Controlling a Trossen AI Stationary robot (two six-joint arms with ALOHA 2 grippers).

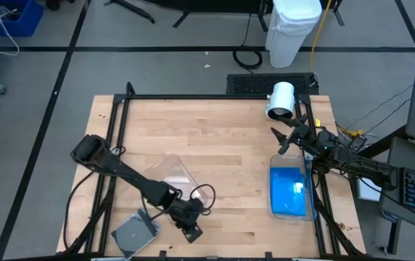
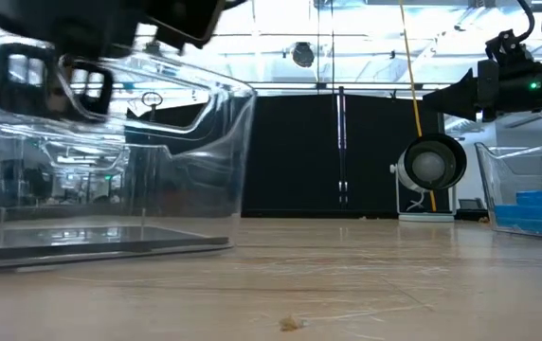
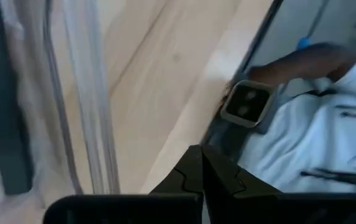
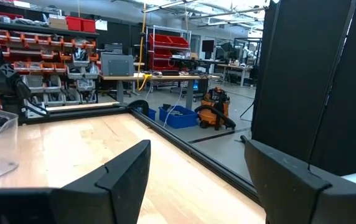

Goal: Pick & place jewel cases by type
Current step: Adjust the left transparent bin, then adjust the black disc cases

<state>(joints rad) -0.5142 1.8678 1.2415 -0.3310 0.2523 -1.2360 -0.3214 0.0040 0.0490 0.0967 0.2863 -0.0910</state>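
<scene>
Nearest us, our left gripper [image 1: 191, 230] is hovering pinched shut and empty at the table's front edge, beside the clear plastic tub [image 1: 165, 177] holding a grey jewel case [image 1: 136, 233]. Our right gripper [image 1: 286, 138] is waiting partly open, empty, above the second tub [image 1: 311, 190] holding the bright blue cases [image 1: 289, 191]. We are seeing no loose cases, so sorting seems finished.
</scene>
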